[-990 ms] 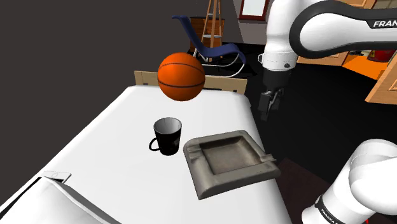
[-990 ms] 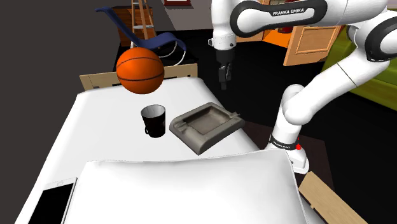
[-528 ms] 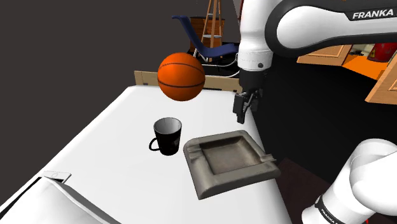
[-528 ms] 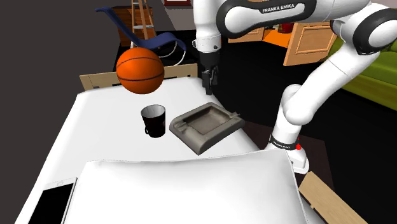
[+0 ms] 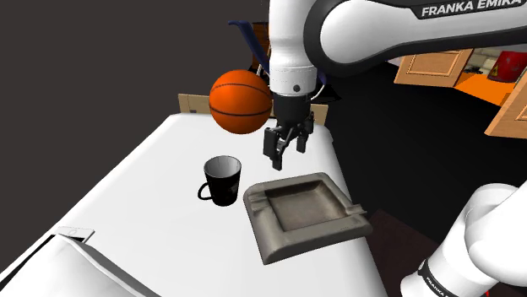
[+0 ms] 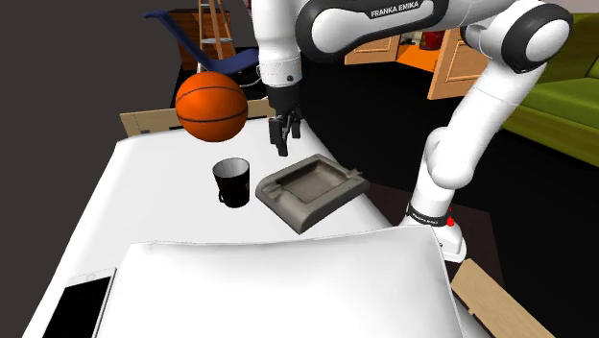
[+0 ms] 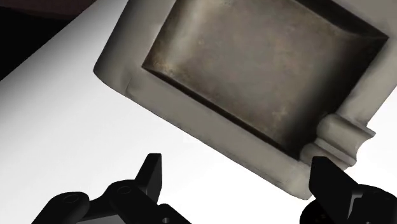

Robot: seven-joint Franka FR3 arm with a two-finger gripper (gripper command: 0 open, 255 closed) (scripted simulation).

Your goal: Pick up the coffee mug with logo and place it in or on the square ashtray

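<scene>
Looking first at the target, I am seeing the black coffee mug with a pale inside [image 5: 224,180] standing upright on the flat white surface [image 5: 143,181]. Its handle is pointing to the shoulder view's left. It is sitting just beside the grey-brown square ashtray [image 5: 262,232], and a thin gap seems to be showing between them. I cannot make out the logo from these angles. Nothing is lying in the ashtray's hollow.

The all-black gripper [image 5: 284,155] is hanging above the surface, over the ashtray's far edge, with the mug off to the shoulder view's left of it. In the wrist view its fingers [image 7: 150,175] are standing wide apart with nothing between them, and the ashtray's corner [image 7: 118,62] is lying beyond them. An orange basketball [image 5: 241,101] is sitting near the arm, behind the mug.

I am judging this as the approach step, with the grasp not yet begun. The next move is calling for a sideways shift until the open fingers are straddling the mug's wall, then a descent and a close, while staying clear of the ball.
</scene>
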